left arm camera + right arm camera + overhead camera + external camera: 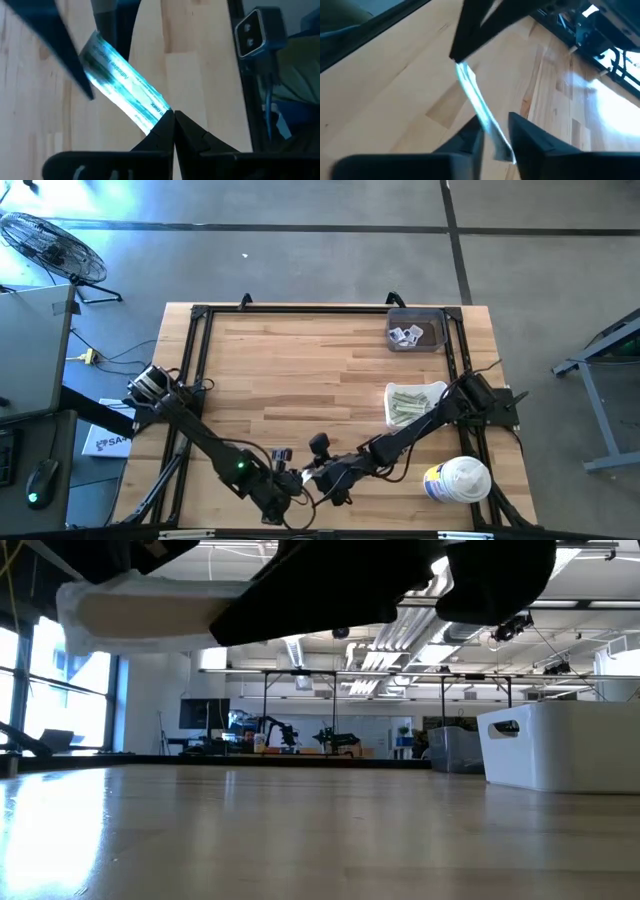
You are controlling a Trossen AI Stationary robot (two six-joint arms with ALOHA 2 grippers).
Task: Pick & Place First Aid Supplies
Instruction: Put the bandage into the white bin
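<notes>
Left gripper: pressed together on one end of a strip wrapper, apparently mid-handover.
Right gripper: fingers flank the strip's other end, near table edge, centre.
White tray: greenish strips, right side.
Far-right bin: holds white sachets.

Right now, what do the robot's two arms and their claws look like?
Both arms are dark, slim and jointed. The left arm shows a small green light and has a round silvery part at its base. The right arm looks black throughout. The left claw has two black, pointed fingers; the right claw has two black, blocky fingers.
</notes>
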